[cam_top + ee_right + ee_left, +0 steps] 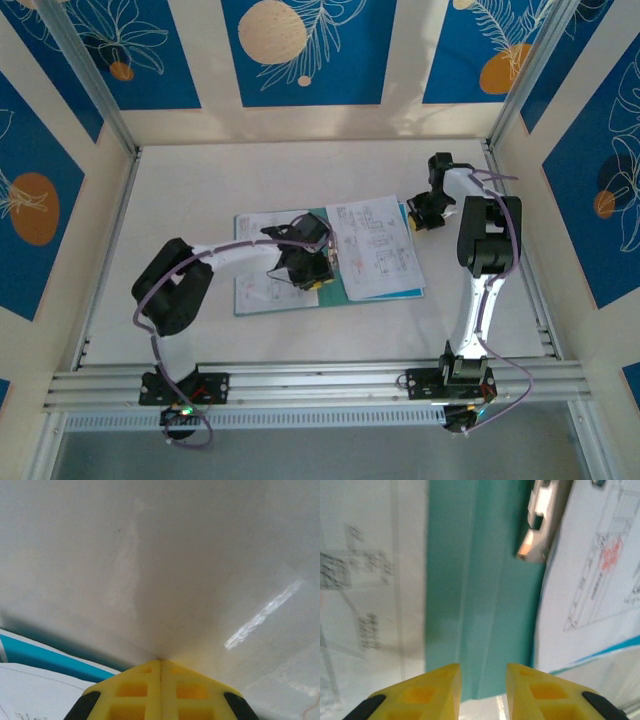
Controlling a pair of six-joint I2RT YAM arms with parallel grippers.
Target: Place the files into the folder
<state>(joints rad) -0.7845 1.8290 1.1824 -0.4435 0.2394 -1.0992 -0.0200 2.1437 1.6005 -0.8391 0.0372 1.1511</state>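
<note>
Yellow fingers (pixel 440 687) of the left gripper (pixel 482 675) are held slightly apart over the open folder (pixel 480 580).
The folder is laid flat on the table (pixel 200 190), files (pixel 375 245) spread on both halves, probably for gathering; nothing is gripped. The right gripper (pixel 160 662) is clenched empty, just beside the folder's right edge.

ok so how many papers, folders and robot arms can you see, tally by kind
paper sheets: 2 (left sheet, right sheet; any stacked beneath cannot be told)
folder: 1
robot arms: 2 (left arm, right arm)
total: 5
</note>
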